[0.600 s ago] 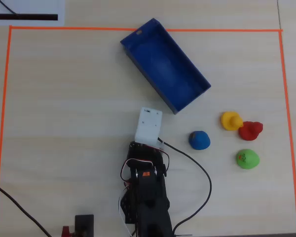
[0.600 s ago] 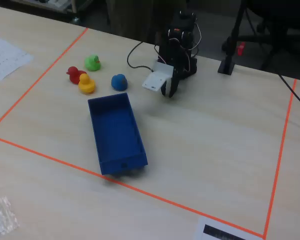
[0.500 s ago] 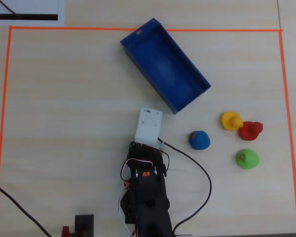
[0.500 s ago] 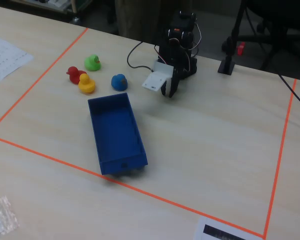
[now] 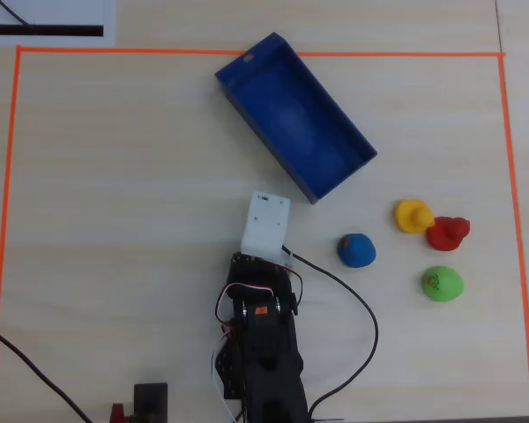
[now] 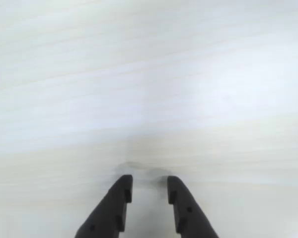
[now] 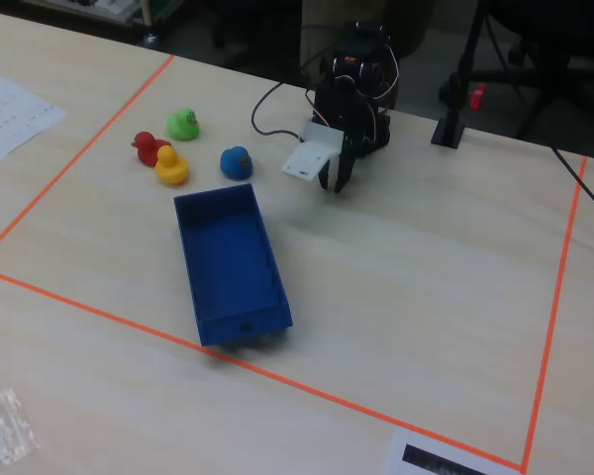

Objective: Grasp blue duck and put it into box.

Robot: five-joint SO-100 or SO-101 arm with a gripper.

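The blue duck (image 5: 357, 250) sits on the light wood table, to the right of the arm in the overhead view and left of it in the fixed view (image 7: 236, 161). The open blue box (image 5: 291, 115) lies empty on the table, also in the fixed view (image 7: 228, 252). My gripper (image 6: 149, 181) points down close to bare table, its two black fingers a little apart with nothing between them. In the fixed view it (image 7: 337, 180) hangs under the white wrist mount (image 7: 309, 158), right of the duck. The duck and box are out of the wrist view.
A yellow duck (image 5: 413, 215), a red duck (image 5: 448, 233) and a green duck (image 5: 442, 283) sit just beyond the blue one. Orange tape (image 5: 9, 176) frames the work area. Black cables (image 5: 361, 308) trail from the arm base.
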